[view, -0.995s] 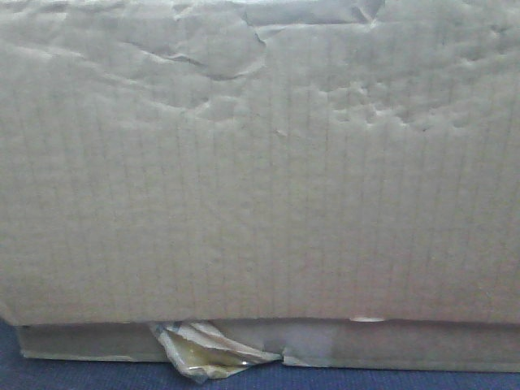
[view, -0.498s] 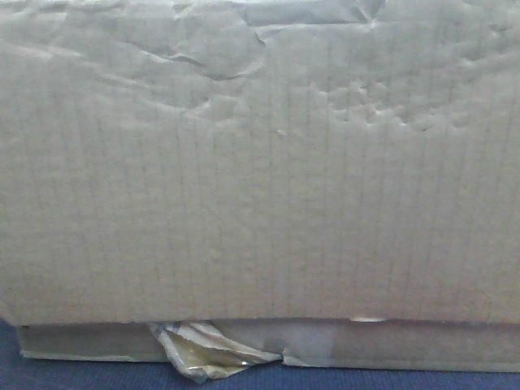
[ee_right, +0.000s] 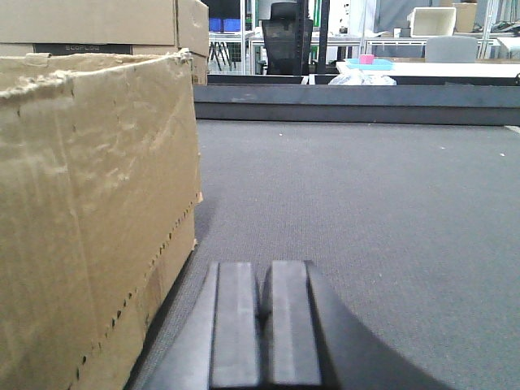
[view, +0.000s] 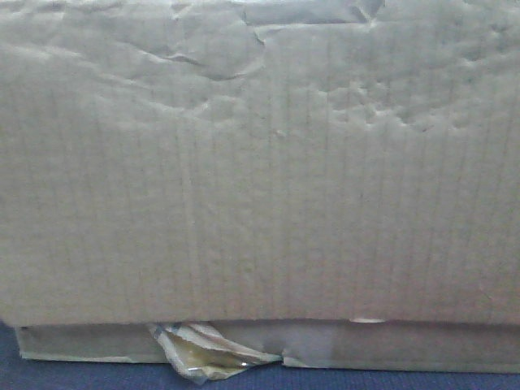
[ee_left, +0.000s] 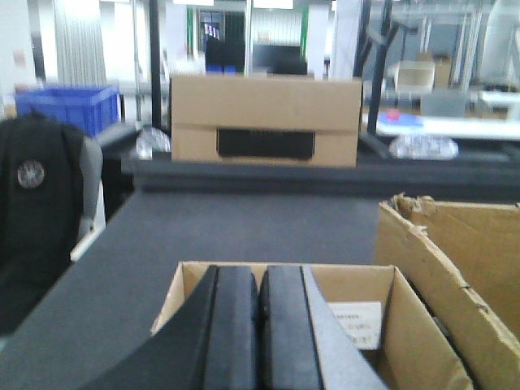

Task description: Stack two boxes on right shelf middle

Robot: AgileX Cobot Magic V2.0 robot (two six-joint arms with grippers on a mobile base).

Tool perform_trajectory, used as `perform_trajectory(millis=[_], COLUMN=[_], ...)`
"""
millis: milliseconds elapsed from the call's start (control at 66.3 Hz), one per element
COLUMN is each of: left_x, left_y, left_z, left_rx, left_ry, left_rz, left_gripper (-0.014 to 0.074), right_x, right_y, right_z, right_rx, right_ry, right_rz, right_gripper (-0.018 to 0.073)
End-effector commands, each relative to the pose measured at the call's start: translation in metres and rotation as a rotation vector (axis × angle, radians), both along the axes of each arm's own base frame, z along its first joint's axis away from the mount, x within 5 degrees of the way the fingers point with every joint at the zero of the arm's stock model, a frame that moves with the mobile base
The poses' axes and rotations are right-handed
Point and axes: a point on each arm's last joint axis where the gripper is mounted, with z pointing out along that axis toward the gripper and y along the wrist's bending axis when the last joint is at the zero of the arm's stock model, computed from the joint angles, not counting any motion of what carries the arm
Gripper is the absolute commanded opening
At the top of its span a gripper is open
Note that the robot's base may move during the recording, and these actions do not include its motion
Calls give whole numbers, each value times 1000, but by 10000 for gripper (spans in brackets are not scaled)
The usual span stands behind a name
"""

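Currently left fingers and right fingers sit pressed together, empty; part them wide beside the frame-left box before lifting.

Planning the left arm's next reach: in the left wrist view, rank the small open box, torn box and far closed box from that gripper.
1. Small open box, directly below the left gripper.
2. Torn box, close on the right.
3. Closed box, straight ahead across the table.
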Motion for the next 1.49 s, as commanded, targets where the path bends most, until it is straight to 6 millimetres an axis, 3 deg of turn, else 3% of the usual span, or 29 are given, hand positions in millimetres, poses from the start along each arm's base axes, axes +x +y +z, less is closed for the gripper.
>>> perform_trajectory(millis=[0,211,483,694,875,1011,1207,1282,1478], left_x=[15,76,144,175,198,201,207,208,212], left_y=[-2,-7,-9,-3,20,44,71,74,79], left_z=[21,49,54,47,49,50,44,43,40], left_rx=[-41,-108,-129,-119,-80,-92,-112,-78,-48], left_ry=[149,505,619,757,892,980,972,980,964], left_rz=[-18,-59,-59,-34,-63,-122,-26,-3,28], left_gripper=[-111,-111,-111,-111,-111,-111,-106,-43,359], right_x=[0,0,0,0,0,0,0,0,0], right_y=[0,0,0,0,0,0,0,0,0], right_z=[2,2,2,2,2,2,2,2,2], right_rx=[3,3,3,3,3,3,3,3,3], right_ry=[-21,-21,-21,-21,-21,-21,-21,-21,-21], right_rz=[-5,-5,-5,-5,-5,-5,-5,-5,-5], right_gripper=[-163,-163,-163,-163,-163,-163,-163,-163,-163])
